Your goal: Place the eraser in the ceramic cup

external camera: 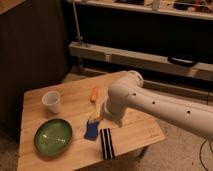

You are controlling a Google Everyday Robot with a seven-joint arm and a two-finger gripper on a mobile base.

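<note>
Eraser (106,144) is pictured lying ungrasped near the worktop's (75,112) front edge, just beside a blue pad (91,132) over which the end effector (95,118) is poised, its opening impossible to tell, with a short shift onto the eraser judged necessary before the ceramic cup (52,101) can be approached.

Black, pale-striped eraser (106,143) flat on worktop (73,107) near front edge. Whitish tapered ceramic cup (52,101) upright, well apart at far left. End effector (94,117) between them, nearer eraser.
</note>
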